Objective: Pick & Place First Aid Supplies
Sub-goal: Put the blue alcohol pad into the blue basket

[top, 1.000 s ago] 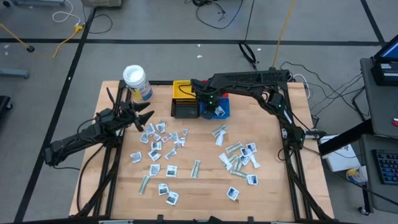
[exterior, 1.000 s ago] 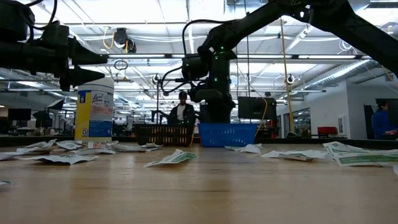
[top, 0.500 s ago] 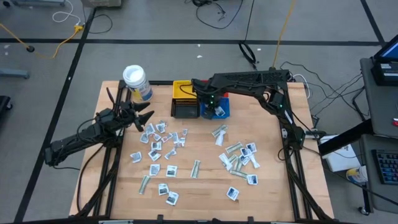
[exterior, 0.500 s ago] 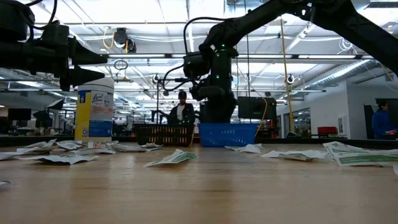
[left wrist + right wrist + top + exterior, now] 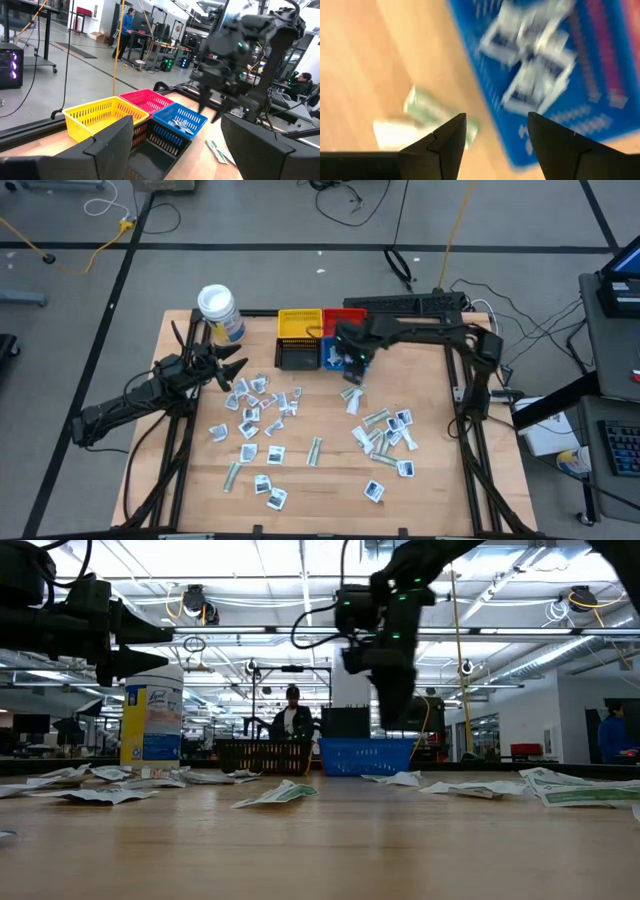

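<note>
Wooden table (image 5: 440,480) under me, my right gripper (image 5: 352,366), fingers apart and empty, hangs beside the blue bin (image 5: 335,356), nearest packets (image 5: 352,397) lying just toward the table's near edge.

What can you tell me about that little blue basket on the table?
The blue basket is a small square bin of what looks like plastic, with slotted walls and an open top. It stands upright at the far side of the wooden table, packed in with a red bin, a yellow bin and a black one. Several small white packets lie inside. The right gripper hangs open just above its near edge, touching nothing.
</note>
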